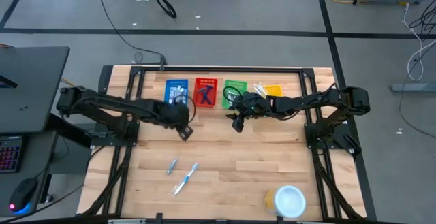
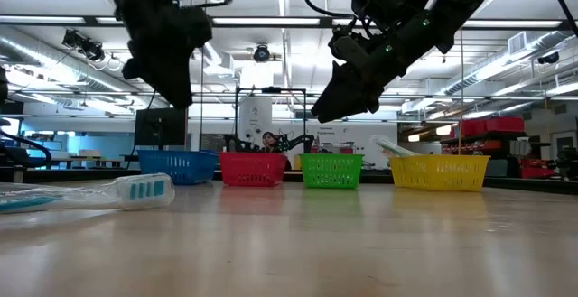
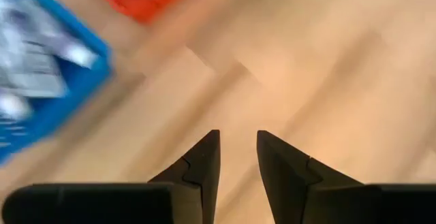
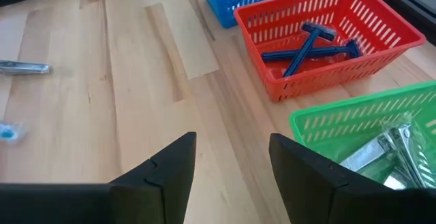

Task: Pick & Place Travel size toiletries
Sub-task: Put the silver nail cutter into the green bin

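Four baskets are sitting in a row along the table's far edge: blue basket (image 1: 176, 92), red basket (image 1: 205, 92), green basket (image 1: 234, 90) and yellow basket (image 1: 272, 90). The red basket is the landmark here.

The left gripper (image 1: 185, 131) is hanging over bare wood just in front of the red basket, toward the blue one. Its fingers (image 3: 204, 157) are standing narrowly apart and are carrying nothing. The right gripper (image 1: 238, 122) is hovering in front of the green basket, on the red basket's other side, with fingers (image 4: 176, 161) half open and nothing between them.

Razors (image 4: 310, 45) are lying crossed inside the red basket, white-and-blue tubes are filling the blue one, and silvery packets (image 4: 381, 150) are resting in the green. Two items are waiting loose on the table, well in front of the red basket: a silvery tube (image 1: 172, 165) and, just beside it, a toothbrush (image 1: 185, 179). A round white container (image 1: 289, 200) is sitting far off, near the front edge.

Going by the loose pair, sorting is not finished. The risks from here:
- The tube and toothbrush are lying close together, so a descending gripper could be nudging one while closing on the other.
- Both are thin and flat on the wood, so fingers closing too high could be slipping off.
- The grippers are working near each other in front of the baskets, so both reaching at once could be clashing.
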`<control>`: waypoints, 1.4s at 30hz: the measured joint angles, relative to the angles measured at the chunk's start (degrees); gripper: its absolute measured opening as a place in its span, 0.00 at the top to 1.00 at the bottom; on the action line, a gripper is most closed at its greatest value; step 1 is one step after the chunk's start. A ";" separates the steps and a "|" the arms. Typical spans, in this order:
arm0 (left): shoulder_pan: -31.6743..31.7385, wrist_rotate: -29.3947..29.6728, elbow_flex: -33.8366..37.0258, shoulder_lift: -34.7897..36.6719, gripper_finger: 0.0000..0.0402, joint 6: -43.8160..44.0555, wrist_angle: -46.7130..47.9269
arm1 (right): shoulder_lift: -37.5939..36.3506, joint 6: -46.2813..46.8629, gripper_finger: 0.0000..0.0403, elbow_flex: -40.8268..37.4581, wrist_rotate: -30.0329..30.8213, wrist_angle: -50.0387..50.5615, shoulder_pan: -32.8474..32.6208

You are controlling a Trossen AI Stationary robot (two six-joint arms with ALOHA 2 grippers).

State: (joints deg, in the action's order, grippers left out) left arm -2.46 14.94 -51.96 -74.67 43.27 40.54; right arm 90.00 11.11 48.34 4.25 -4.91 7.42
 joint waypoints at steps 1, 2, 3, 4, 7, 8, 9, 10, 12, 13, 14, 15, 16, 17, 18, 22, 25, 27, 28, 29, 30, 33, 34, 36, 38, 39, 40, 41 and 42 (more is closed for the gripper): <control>-1.45 -0.54 -0.01 -0.20 0.73 1.19 -0.09 | 0.00 0.00 0.51 0.00 0.02 0.00 0.00; -2.88 -1.10 -0.01 -0.38 0.73 2.51 0.30 | 0.00 0.00 0.51 0.01 0.01 -0.01 0.00; -4.27 -1.48 0.00 -0.44 0.73 4.05 0.97 | 0.00 0.00 0.51 0.02 0.02 0.00 0.00; -5.55 -1.68 0.00 -0.41 0.73 5.67 1.25 | 0.00 0.00 0.51 0.01 0.02 0.00 0.00; -9.18 -1.73 0.00 -0.41 0.72 8.86 1.67 | 0.00 0.00 0.51 0.02 0.02 0.00 0.00; -10.31 -1.89 0.00 -0.41 0.71 9.72 1.93 | 0.00 0.00 0.51 0.00 0.02 0.00 0.00; -11.35 -2.26 0.00 -0.41 0.70 10.65 2.40 | 0.00 0.00 0.51 0.02 0.02 0.00 0.00; -12.22 -2.97 0.00 -0.41 0.69 11.92 3.12 | 0.00 0.00 0.51 0.00 0.02 0.00 0.00; -13.83 -4.28 0.08 -0.41 0.67 13.79 3.88 | 0.00 0.00 0.51 0.02 0.02 0.00 0.00; -14.56 -4.49 0.45 -0.36 0.66 14.95 3.60 | 0.00 0.02 0.51 0.01 0.03 0.00 0.00; -15.21 -4.71 0.83 -0.37 0.64 16.22 3.65 | 0.00 0.02 0.51 0.02 0.04 0.00 0.00; -15.86 -5.00 1.16 -0.37 0.63 17.43 3.90 | 0.00 0.02 0.51 0.02 0.03 0.00 0.00; -16.45 -5.73 1.45 -0.37 0.62 18.64 3.91 | 0.00 0.02 0.51 0.02 0.04 0.00 0.00; -17.12 -6.59 1.69 -0.37 0.61 19.92 3.81 | 0.00 0.02 0.51 0.01 0.04 0.00 0.00; -17.76 -7.25 2.00 -0.37 0.60 21.21 3.59 | 0.00 0.02 0.51 0.02 0.04 0.00 0.00; -20.28 -9.21 5.04 -0.37 0.58 25.63 -0.48 | 0.00 0.02 0.51 0.02 0.04 -0.02 0.00; -22.00 -11.09 7.28 -0.37 0.58 29.93 -1.82 | 0.00 0.05 0.51 0.02 0.04 0.00 0.00; -23.03 -11.41 9.04 -0.37 0.58 32.29 -2.55 | 0.00 0.06 0.51 0.00 0.07 -0.01 -0.01; -23.53 -11.42 9.76 -0.38 0.58 33.23 -3.22 | 0.00 0.10 0.51 0.01 0.05 0.00 -0.01; -24.00 -11.36 10.42 -0.39 0.58 34.24 -4.26 | 0.00 0.19 0.51 0.01 0.06 -0.01 -0.01; -24.50 -11.34 10.97 -0.39 0.58 34.72 -5.15 | 0.00 0.19 0.51 0.01 0.06 -0.01 -0.02; -25.73 -11.61 13.84 -0.41 0.58 36.21 -12.00 | 0.00 0.18 0.51 0.02 0.07 0.00 0.00; -26.14 -11.72 14.83 -0.54 0.58 36.41 -14.85 | 0.00 0.18 0.51 0.00 0.07 0.00 0.00; -26.83 -11.72 16.08 -1.47 0.58 36.50 -18.78 | 0.00 0.18 0.51 0.01 0.07 -0.02 -0.02; -27.48 -11.71 16.63 -2.52 0.58 36.53 -18.94 | 0.00 0.16 0.51 0.02 0.07 -0.01 -0.02; -27.61 -11.74 16.63 -3.63 0.58 36.39 -19.12 | 0.00 0.16 0.51 0.02 0.07 -0.02 -0.02; -27.70 -11.95 16.63 -4.80 0.58 35.81 -19.19 | 0.00 0.15 0.51 0.02 0.07 -0.02 -0.02; -27.81 -12.55 16.65 -5.72 0.58 35.51 -18.95 | 0.00 0.13 0.51 0.02 0.07 -0.02 -0.02; -27.87 -13.33 16.65 -6.50 0.58 35.30 -19.18 | 0.00 0.08 0.51 0.00 0.07 -0.02 -0.02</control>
State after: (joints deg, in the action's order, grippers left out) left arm -30.32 1.61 -35.31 -81.17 78.57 21.36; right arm 90.00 11.19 48.34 4.32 -4.93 7.40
